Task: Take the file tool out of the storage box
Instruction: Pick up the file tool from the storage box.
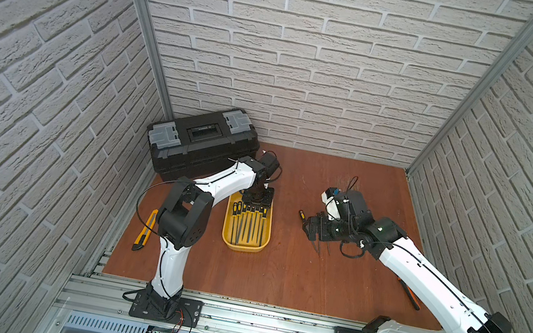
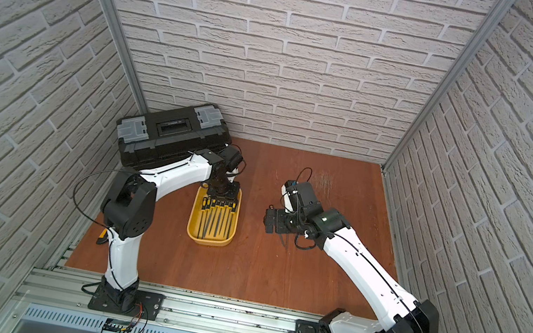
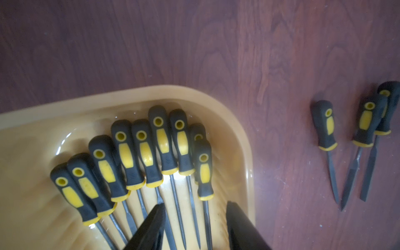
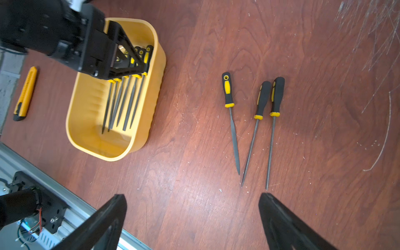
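Overhead, in both top views, the shallow yellow plastic rectangular storage box point(image 1: 243, 247) sits just left of the frame's centre on the red-brown wooden bench point(image 1: 276, 273). The left tool point(image 1: 251, 206) hangs over its far end, where the black-and-yellow handles of the slim steel files point(image 1: 247, 225) lie inside, while the right tool point(image 1: 308, 229) hovers right of centre, well apart from the box. One large black plastic toolbox with grey latches point(image 1: 202, 141) stands at the back left, and one yellow utility knife point(image 1: 145, 230) lies toward the left edge. From the left wrist, I count nine files point(image 3: 141, 151) fanned in the storage box point(image 3: 151, 91), handles crowded and overlapping, and three more point(image 3: 365, 121) outside on the bench. The left tool point(image 3: 195, 204) has its jaws apart with several thin blades in the gap, clenched on nothing that I can see. From the right wrist, the right tool point(image 4: 192, 195) is spread wide and empty, near those three files point(image 4: 262, 99). The risk, I judge, is that the jaws pinch two neighbouring files at once, or catch one slim blade that slips or pivots, because the files lie so tightly packed. A lift could also snag the rim and drag the light box.
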